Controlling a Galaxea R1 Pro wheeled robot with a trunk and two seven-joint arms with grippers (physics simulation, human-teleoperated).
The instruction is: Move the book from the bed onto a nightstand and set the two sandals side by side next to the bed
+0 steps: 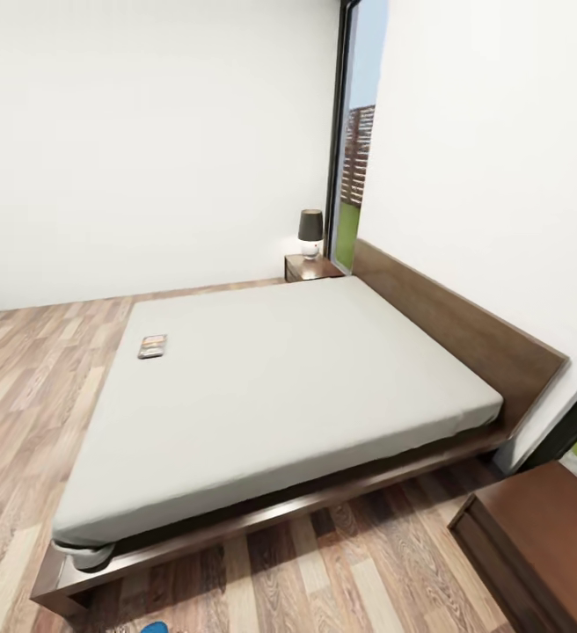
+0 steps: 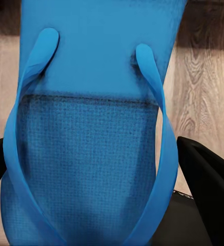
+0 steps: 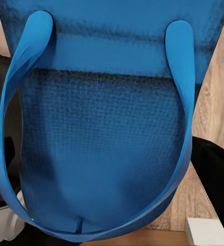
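The left claw [image 2: 96,205] showed two black fingers [image 2: 206,179], one either side of a blue sandal [image 2: 91,102]. The right claw [image 3: 106,205] likewise showed a black finger [image 3: 214,179] beside a second blue sandal [image 3: 106,128]. Actual clamping could not be confirmed.

Blue sandals [image 2: 91,128] (woven-textured), grey-white bed [image 1: 280,387].

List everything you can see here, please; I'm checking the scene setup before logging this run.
bed: one, pale grey mattress on dark brown frame, centre of room.
book: one, light orange-pink and whitish cover, on the mattress near its far left edge.
nightstands: two, dark brown, one at the far side of the headboard, one near right.
lamp: one, dark shade, on the far nightstand.
windows: two, dark-framed, one at the far corner, one partly seen at the right edge.
sandals: two, bright blue, one close before each wrist camera.
left tool: dark fingers flanking its sandal.
right tool: dark finger beside its sandal.
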